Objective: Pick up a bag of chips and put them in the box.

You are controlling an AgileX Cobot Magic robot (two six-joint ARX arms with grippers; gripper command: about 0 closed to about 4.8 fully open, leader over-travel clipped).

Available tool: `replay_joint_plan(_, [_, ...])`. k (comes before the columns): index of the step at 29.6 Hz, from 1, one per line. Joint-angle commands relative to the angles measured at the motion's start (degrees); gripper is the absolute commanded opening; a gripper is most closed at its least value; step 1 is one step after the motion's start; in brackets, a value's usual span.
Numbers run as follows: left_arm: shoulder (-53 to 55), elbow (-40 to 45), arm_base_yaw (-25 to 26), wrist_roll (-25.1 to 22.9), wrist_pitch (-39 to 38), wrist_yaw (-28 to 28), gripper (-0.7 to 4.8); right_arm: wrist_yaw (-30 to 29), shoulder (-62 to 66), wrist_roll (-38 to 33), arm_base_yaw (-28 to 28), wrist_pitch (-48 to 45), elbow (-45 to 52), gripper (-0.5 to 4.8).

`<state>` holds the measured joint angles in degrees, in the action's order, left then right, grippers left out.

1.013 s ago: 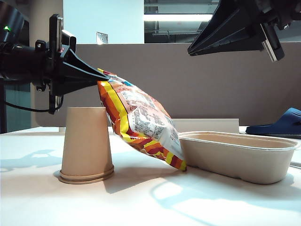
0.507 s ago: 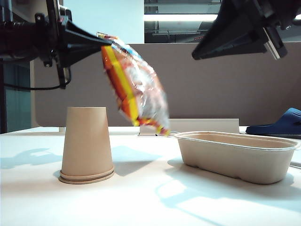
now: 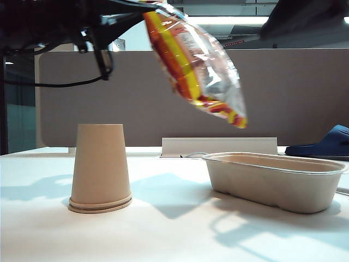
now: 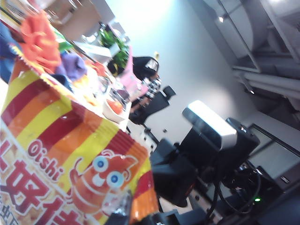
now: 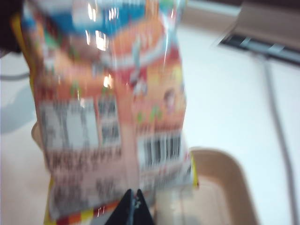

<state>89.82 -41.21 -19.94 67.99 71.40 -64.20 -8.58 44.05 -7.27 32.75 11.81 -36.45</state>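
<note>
One bag of chips (image 3: 196, 65) hangs high in the air, tilted, its lower corner above the near end of the box (image 3: 275, 180) without touching it. I have it pinched by its top edge in my left hand (image 3: 143, 8), which is clamped tight on the foil at the upper left of the exterior view. Through the left wrist camera the bag's striped front (image 4: 70, 159) fills the lower part of the picture. My right hand (image 5: 132, 206) sits high on the right, its tips pressed together on nothing, looking down on the printed back of the bag (image 5: 108, 117) and a corner of the box (image 5: 220, 187). On the desk (image 3: 163, 234) a paper cup (image 3: 100, 166) stands upside down, left of the box and well apart from it.
</note>
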Motion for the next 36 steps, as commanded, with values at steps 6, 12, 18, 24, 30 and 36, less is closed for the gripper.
replay_joint_plan(6, [-0.2,-0.3,-6.5,-0.3,1.6,5.0,-0.06,1.4,-9.1,0.9,-4.3,6.9,-0.3,-0.01])
replay_joint_plan(12, [-0.1,-1.8,-11.7,-2.3,-0.1,7.6,-0.06,1.2,-13.0,1.5,-6.0,11.5,-0.3,-0.01])
replay_joint_plan(18, [-0.1,-4.3,-15.3,-7.9,-6.8,9.1,-0.06,1.2,-15.6,1.6,-6.1,13.6,-0.3,-0.01])
replay_joint_plan(24, [-0.1,-4.8,-16.2,-13.0,-13.3,11.0,-0.06,4.2,-18.2,2.0,-6.1,15.4,-0.3,-0.01])
replay_joint_plan(30, [0.0,-4.8,-16.7,-20.1,-21.5,13.1,-0.06,6.4,-20.0,2.4,-6.1,15.9,-0.3,-0.01])
replay_joint_plan(36, [1.0,-5.1,-17.6,-21.1,-21.6,14.6,-0.06,7.1,-20.3,2.4,-6.1,15.9,-0.3,-0.01])
